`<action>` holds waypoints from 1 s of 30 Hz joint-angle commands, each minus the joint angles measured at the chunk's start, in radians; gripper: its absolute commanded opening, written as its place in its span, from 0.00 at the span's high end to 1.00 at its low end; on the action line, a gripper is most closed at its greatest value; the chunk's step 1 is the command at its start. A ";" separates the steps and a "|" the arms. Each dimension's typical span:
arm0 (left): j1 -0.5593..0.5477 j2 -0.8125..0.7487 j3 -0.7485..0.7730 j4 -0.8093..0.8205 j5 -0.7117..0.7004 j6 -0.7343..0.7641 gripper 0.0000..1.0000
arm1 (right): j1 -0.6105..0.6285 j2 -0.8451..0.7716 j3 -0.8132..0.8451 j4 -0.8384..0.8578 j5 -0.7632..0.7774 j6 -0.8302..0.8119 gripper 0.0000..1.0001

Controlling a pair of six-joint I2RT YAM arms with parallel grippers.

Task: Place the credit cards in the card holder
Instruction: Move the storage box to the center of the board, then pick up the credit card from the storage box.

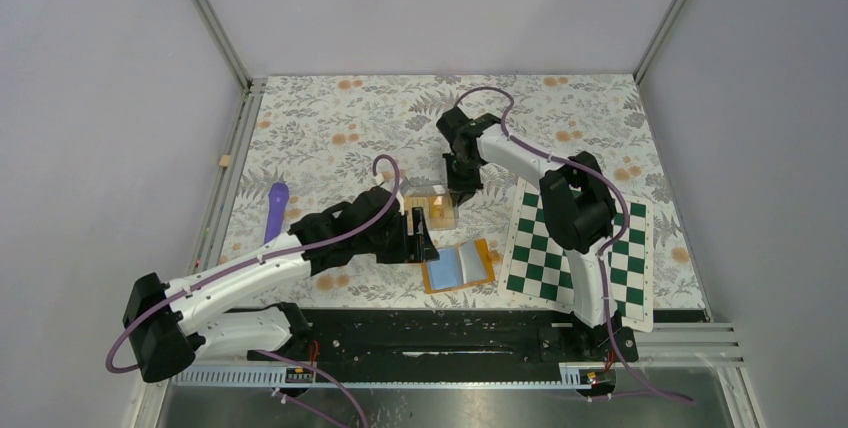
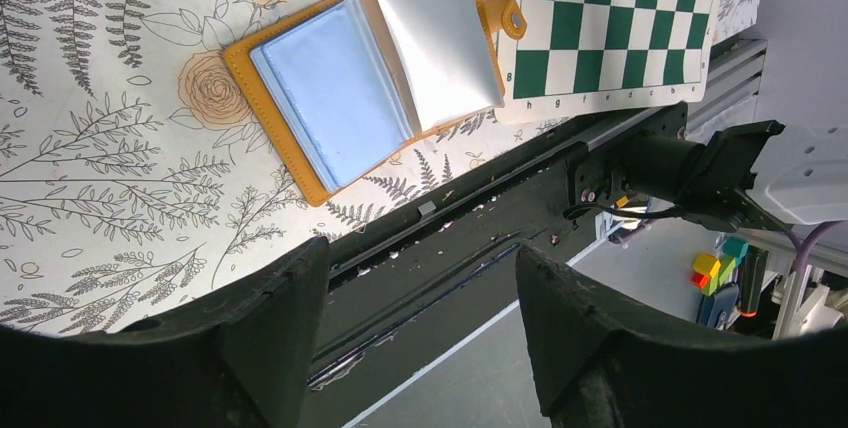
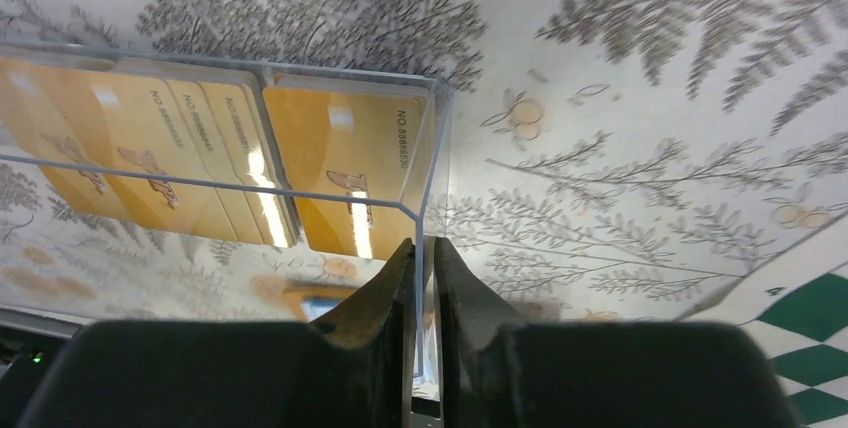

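Orange card holder (image 2: 335,98), orange-yellow cards (image 3: 350,163), green-chequered board (image 2: 610,18).

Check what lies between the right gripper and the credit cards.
Only the clear box wall, pinched by the right gripper; credit cards lie inside. Right wrist view.

1. On each of the thin orange-yellow rectangular cards (image 3: 350,163) in the clear plastic box (image 3: 432,148) you can read "NO." and a run of digits, too blurred to trust.
2. Tiny marks edge the green-and-white chequered board (image 2: 620,18); you can read some of them.

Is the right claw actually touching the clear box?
Touching. The right wrist view shows the right gripper pinching the clear box by its wall.
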 commanded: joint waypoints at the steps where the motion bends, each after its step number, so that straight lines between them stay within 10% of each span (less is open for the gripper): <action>1: 0.020 -0.009 0.009 0.031 -0.019 -0.018 0.32 | 0.039 -0.078 -0.061 0.032 -0.027 0.064 0.82; 15: 0.305 0.254 0.089 0.228 0.196 0.047 0.62 | 0.013 -0.261 -0.289 0.216 -0.153 0.122 0.36; 30: 0.355 0.658 0.288 0.200 0.172 0.120 0.70 | -0.047 -0.255 -0.397 0.372 -0.312 0.171 0.53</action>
